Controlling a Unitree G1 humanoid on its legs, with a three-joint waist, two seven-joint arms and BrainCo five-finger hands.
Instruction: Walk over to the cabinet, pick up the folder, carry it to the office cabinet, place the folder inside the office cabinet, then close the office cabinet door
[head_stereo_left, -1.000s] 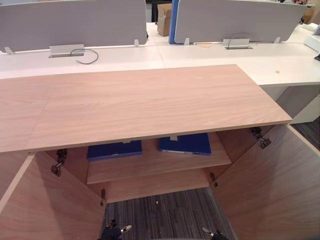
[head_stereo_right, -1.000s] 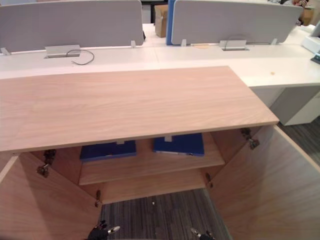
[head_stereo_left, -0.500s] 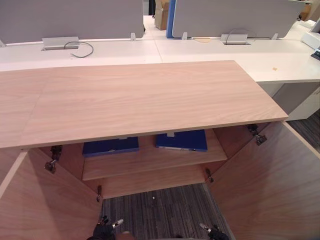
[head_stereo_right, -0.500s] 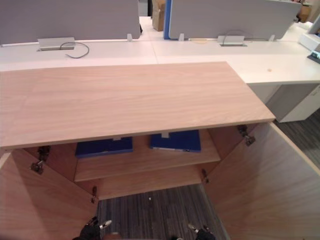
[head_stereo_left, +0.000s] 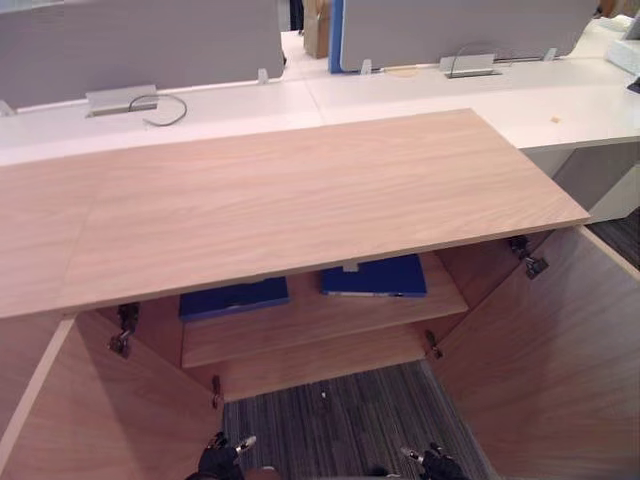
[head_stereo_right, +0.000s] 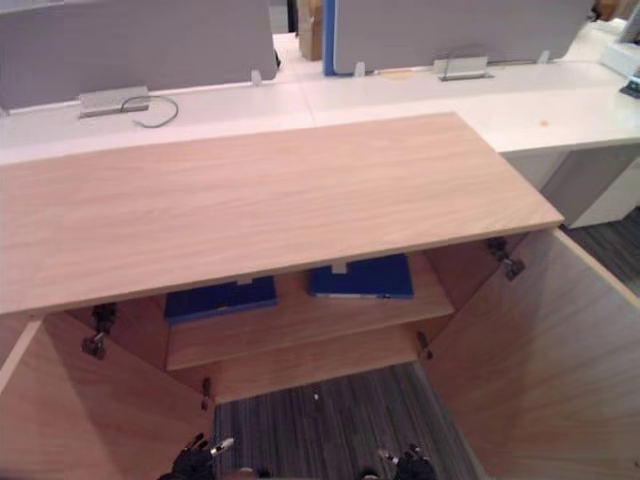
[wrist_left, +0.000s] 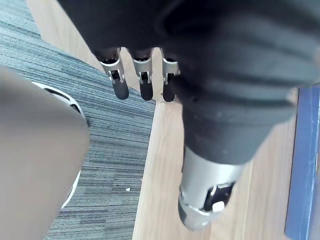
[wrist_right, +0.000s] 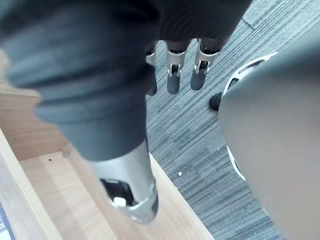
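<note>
Under the broad wooden top of the cabinet (head_stereo_left: 300, 200), 2 blue folders lie flat on the shelf (head_stereo_left: 320, 318). The left folder (head_stereo_left: 233, 298) and the right folder (head_stereo_left: 375, 277) sit side by side with a gap between them, each partly hidden by the top's front edge. The left door (head_stereo_left: 100, 410) and the right door (head_stereo_left: 560, 370) both stand swung wide open toward the robot, with striped grey carpet (head_stereo_left: 340, 420) between them.

The left hand (head_stereo_left: 220, 460) and the right hand (head_stereo_left: 437, 465) hang low over the carpet, in front of the shelf and apart from it. In each wrist view the fingers (wrist_left: 120, 87) point straight out, slightly spread, with the thumb off to one side. Neither hand holds anything.

No folder is being carried, so the task looks to be either before the pick-up or past the placing. I cannot tell which cabinet this is. If it is the office cabinet, a folder is already inside and only shutting the doors remains. If not, 1 folder has yet to be grasped, carried and placed.
</note>
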